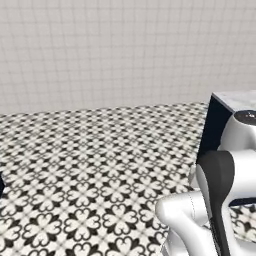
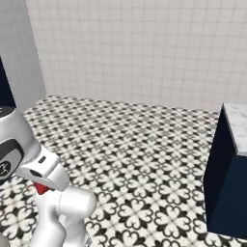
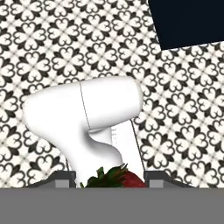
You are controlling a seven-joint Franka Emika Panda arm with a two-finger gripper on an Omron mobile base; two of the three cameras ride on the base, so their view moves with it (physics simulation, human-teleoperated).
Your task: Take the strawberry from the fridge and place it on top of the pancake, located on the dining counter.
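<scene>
I see the gripper (image 3: 112, 178) at the bottom of the hand view, its two dark finger tips standing close on either side of the small dark red strawberry with green leaves (image 3: 117, 178). The jaws are narrow, closed on the fruit, so I read it as held. In the right base view a small red spot (image 2: 42, 188) shows under the arm's wrist block, low at left; I take it for the same strawberry.

Below the hand lies the black-and-white flower-patterned tile floor (image 3: 43, 52). A dark navy block (image 3: 188, 22) cuts into the top right corner of the hand view.

The long white-grey marble worktop on its navy base (image 2: 239, 128) stands at the right edge of the right base view; I see its end corner (image 1: 235, 100) at the right edge of the left base view too. A pale grey tiled wall (image 1: 100, 50) closes the far side.
</scene>
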